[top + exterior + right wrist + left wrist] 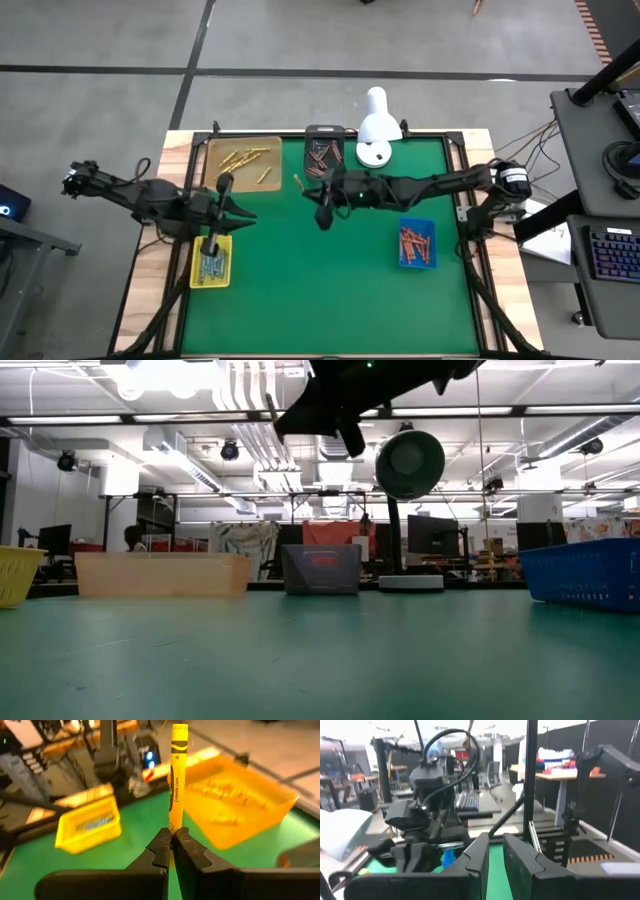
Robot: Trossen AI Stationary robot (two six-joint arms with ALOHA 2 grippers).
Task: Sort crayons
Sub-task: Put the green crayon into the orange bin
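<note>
My right gripper point(170, 851) is clamped on 1 yellow crayon point(177, 775), standing upright above mid-table. I'm in the carry step; next I swing it to the orange tray point(218, 172) holding yellow crayons point(243, 158) and let go. My left gripper point(216, 243), fingers a crack apart and empty, hovers over the yellow tray point(224, 277). I count 4 trays: yellow, orange, blue tray point(426, 260), dark tray point(324, 131).

We can read only "Crayola" printed lengthwise on the yellow paper-wrapped wax crayon point(176, 775).
</note>
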